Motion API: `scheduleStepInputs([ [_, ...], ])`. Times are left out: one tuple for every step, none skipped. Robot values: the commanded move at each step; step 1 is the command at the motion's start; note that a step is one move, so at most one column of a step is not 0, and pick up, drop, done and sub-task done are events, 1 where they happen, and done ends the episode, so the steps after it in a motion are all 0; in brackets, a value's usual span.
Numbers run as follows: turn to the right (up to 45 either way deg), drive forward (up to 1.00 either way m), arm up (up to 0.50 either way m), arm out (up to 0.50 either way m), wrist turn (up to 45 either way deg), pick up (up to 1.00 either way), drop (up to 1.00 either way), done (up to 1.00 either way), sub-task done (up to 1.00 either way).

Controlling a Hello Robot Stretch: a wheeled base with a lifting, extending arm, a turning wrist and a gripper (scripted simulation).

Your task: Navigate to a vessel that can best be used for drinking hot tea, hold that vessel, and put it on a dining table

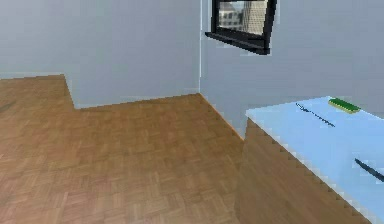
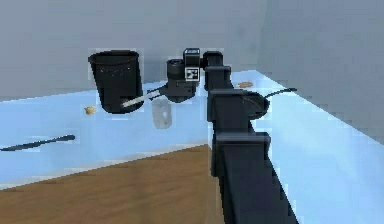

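In the arm side view, a tall black vessel (image 2: 114, 80) with an open top is at the back of a pale blue countertop (image 2: 90, 160). The dark arm (image 2: 240, 150) rises from the bottom edge. The gripper (image 2: 140, 100) is at its far end, its fingers reaching left toward the vessel's lower right side. I cannot tell whether the gripper holds anything. A small clear glass-like thing (image 2: 160, 114) stands just below the gripper body.
A small brown blob (image 2: 90, 110) and a dark thin utensil (image 2: 35, 143) lie on the counter to the left. In the forward view, the counter (image 1: 310, 150) has a green thing (image 1: 344, 105), a thin stick (image 1: 315, 113) and a dark utensil (image 1: 368, 168). Wooden floor (image 1: 120, 160) spreads left, under a window (image 1: 242, 22).
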Motion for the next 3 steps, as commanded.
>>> scheduleStepInputs([
  [0.0,0.0,0.0,0.0,24.0,0.0,0.0,0.0,0.0],
  [0.0,0.0,-0.08,0.0,0.0,0.0,0.0,0.0,0.0],
  [0.0,0.0,0.0,0.0,0.0,1.0,0.0,0.0,0.0],
])
